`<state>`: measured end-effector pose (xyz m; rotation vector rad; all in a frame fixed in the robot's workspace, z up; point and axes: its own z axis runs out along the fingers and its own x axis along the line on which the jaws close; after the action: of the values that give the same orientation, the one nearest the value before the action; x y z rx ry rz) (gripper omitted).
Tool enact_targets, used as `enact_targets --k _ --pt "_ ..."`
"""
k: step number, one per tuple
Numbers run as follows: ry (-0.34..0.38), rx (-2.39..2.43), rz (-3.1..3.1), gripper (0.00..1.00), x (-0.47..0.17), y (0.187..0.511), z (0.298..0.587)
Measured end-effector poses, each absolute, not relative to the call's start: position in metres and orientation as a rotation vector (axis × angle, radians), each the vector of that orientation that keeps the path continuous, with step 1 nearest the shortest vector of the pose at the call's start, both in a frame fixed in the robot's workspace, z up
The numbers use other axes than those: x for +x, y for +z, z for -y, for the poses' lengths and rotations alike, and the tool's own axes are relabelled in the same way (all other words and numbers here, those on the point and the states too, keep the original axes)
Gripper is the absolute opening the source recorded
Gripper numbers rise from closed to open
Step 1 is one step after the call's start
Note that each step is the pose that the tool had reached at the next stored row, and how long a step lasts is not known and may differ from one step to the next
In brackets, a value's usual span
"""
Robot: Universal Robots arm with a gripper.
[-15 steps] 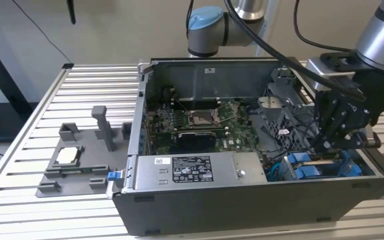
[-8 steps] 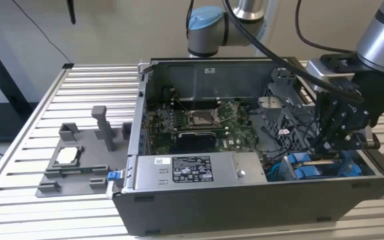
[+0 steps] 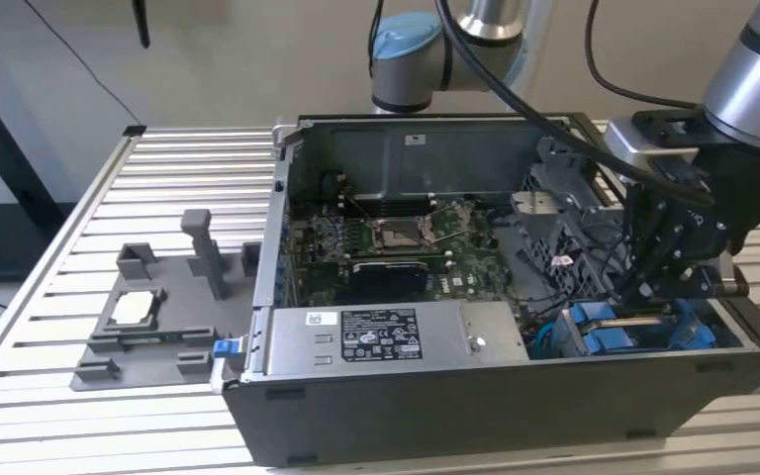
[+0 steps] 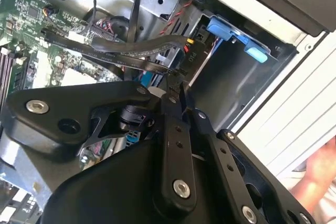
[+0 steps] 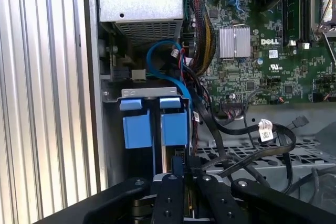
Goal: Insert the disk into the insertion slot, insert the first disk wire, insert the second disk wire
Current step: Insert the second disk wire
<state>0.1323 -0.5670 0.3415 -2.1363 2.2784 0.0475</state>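
Slatted table (image 3: 155, 168), open computer case (image 3: 486, 406); gripper (image 4: 171, 83) tight on black wire (image 4: 105, 53) by insertion slot (image 5: 147, 92).

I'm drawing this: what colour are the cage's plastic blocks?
The blocks are blue; first wrist view shows best.

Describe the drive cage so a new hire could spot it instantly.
Start at the open computer case on the slatted table and go to its near corner at the exterior view's right. The drive cage sits there beside the silver power supply, a dark grey metal bay set apart by its bright blue plastic fittings.
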Motion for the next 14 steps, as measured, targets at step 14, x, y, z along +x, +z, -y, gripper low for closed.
enact_targets --k 14 --pt "0.054 -2.131 -2.277 0.16 0.1329 0.3373 0.5673"
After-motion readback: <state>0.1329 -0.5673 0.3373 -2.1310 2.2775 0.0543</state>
